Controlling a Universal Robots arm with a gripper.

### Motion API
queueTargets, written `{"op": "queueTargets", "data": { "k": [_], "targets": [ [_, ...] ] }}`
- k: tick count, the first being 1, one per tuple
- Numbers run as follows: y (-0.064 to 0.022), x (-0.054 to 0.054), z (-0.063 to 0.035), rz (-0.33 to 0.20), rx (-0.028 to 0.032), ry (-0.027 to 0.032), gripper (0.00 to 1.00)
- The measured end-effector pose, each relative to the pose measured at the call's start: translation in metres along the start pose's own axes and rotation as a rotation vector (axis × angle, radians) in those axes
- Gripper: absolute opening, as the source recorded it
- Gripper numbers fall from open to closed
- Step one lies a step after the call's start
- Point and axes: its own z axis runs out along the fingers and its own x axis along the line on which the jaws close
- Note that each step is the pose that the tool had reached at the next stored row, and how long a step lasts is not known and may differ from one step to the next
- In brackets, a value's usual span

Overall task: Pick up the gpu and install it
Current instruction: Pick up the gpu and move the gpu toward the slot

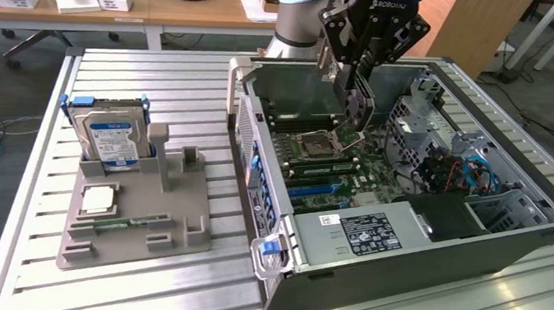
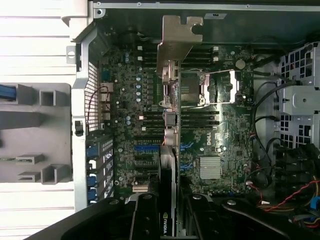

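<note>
Over the open computer case (image 1: pixel 417 245), claw (image 1: pixel 353 76) clamped on thin black gpu (image 1: pixel 360 110), silver end bracket (image 2: pixel 177 40)

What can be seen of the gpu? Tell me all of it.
The gpu is a thin dark card, held edge-on by the gripper, which is shut on it. It hangs inside the open computer case, above the motherboard. A silver metal bracket with a bent tab caps one end; an NVIDIA label sits at the gripped end.

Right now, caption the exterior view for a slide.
Gripper holds gpu on edge over the motherboard in the open case; hard drive stands in its tray.
</note>
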Motion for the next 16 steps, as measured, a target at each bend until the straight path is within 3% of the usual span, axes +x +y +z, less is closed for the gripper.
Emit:
{"op": "queueTargets", "data": {
  "k": [16],
  "targets": [
    [0.0001, -0.0038, 0.0001, 0.000, 0.0001, 0.0000, 0.27]
  ]
}}
